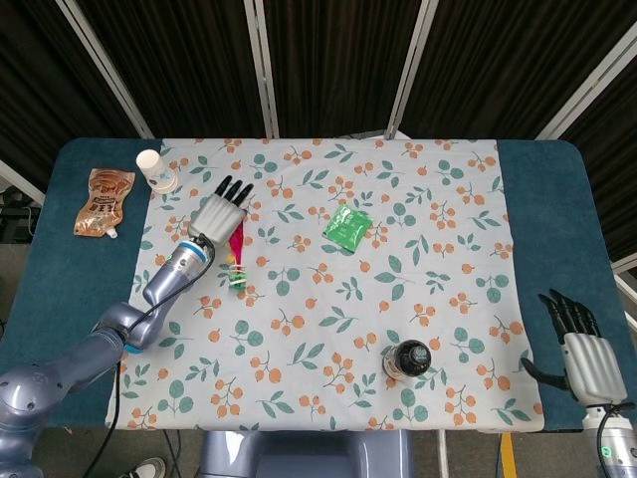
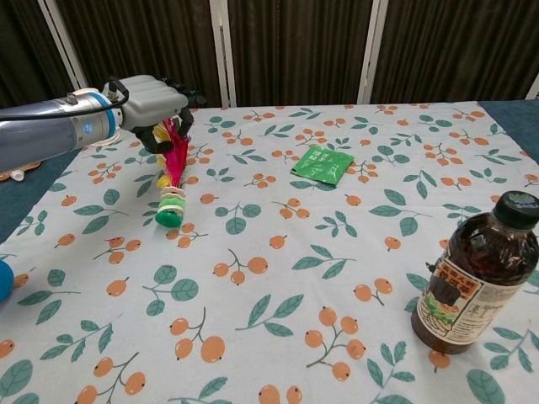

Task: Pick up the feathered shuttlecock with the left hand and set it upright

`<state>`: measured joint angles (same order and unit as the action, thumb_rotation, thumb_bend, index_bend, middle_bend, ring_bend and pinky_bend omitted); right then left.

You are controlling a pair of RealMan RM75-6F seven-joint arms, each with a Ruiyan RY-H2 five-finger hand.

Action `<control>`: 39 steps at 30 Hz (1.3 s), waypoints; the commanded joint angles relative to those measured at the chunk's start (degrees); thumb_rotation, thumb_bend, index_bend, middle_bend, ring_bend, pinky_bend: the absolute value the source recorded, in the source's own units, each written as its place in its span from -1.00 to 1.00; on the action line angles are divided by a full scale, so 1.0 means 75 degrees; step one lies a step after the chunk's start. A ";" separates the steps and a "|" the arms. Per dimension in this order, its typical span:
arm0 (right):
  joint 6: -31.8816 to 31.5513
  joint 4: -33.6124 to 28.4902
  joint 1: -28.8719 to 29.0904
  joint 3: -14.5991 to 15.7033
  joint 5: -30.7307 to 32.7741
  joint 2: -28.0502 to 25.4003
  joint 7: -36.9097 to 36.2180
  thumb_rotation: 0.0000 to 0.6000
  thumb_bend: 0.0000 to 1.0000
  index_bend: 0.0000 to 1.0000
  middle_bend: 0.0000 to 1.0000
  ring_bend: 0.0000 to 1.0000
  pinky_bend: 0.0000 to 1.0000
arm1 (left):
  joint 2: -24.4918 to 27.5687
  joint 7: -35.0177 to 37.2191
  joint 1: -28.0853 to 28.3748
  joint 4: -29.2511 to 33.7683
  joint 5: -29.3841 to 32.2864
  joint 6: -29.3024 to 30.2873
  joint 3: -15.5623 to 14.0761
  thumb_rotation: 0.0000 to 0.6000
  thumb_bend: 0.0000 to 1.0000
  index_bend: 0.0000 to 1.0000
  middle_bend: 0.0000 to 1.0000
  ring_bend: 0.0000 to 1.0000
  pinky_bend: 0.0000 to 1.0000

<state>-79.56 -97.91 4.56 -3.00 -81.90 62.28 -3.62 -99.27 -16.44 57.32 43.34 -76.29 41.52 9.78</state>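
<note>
Feathers of the shuttlecock (image 2: 173, 172) are pinched in my left hand (image 2: 150, 103), near the cloth's left side; it hangs at a low slant, green base (image 1: 237, 280) down, just touching or barely above the tablecloth (image 2: 278, 278). Further right lies a green packet (image 1: 347, 226), then a dark bottle (image 2: 477, 273) stands near the front edge. My right hand (image 1: 583, 351) rests at the far right, fingers straight, holding nothing.
</note>
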 commanded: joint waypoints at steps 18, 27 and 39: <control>-0.0112 0.0077 0.0000 -0.0021 -0.0106 0.0080 0.0009 1.00 -0.73 -0.84 -1.00 -1.00 -1.00 | 0.2279 -0.1567 -0.0302 0.4480 -0.0835 0.1575 -0.0186 1.00 0.00 0.20 -0.88 -1.00 -0.95; -0.0204 0.0108 -0.0022 -0.0020 -0.0179 0.0106 0.0016 1.00 -0.73 -0.84 -1.00 -1.00 -1.00 | 0.2925 -0.2030 -0.0513 0.5884 -0.1256 0.1926 -0.0426 1.00 0.00 0.21 -0.86 -1.00 -0.94; -0.0294 0.0130 -0.0049 -0.0033 -0.0209 0.0136 0.0050 1.00 -0.73 -0.84 -1.00 -1.00 -1.00 | 0.3100 -0.2344 -0.0778 0.6495 -0.1287 0.2061 -0.0617 1.00 0.00 0.21 -0.85 -1.00 -0.94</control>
<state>-81.76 -96.93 4.20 -3.25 -83.47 63.29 -3.25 -75.99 -33.97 51.54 91.99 -85.90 56.92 5.20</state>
